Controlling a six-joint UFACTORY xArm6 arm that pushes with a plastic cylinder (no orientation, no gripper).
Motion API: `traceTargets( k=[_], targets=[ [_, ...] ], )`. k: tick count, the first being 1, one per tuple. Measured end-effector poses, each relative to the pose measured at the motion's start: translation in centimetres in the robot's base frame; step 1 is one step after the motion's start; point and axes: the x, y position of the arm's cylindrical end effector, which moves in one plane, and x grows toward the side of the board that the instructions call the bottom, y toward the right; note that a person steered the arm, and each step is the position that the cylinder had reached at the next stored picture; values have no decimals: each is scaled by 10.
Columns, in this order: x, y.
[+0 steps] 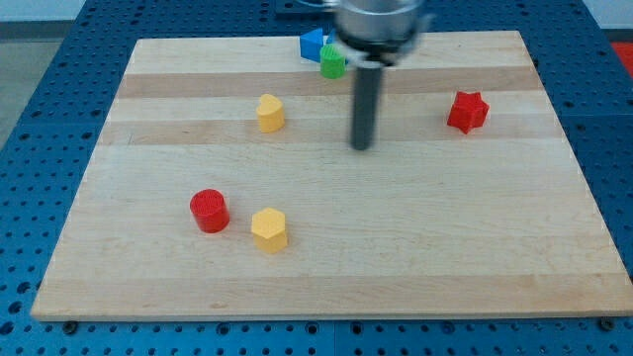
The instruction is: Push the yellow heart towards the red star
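The yellow heart (270,113) sits on the wooden board (445,257) left of centre, towards the view's top. The red star (468,111) sits towards the view's right at about the same height. My tip (362,147) rests on the board between them, closer to the heart, to its right and slightly lower. It touches no block.
A red cylinder (210,211) and a yellow hexagon (269,229) sit at the lower left. A blue block (314,44) and a green block (333,64) sit at the view's top edge, partly hidden behind the arm.
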Motion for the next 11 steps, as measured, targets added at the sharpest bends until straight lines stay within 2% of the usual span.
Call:
traceTargets(
  k=[1,2,3,5,7,8,9,10,11],
  targets=[
    [0,-116],
    [-30,-164],
    [-48,-146],
    [-38,-72],
    [-58,-97],
    [-35,-77],
    [-21,-31],
    [-23,-44],
    [-49,-58]
  ],
)
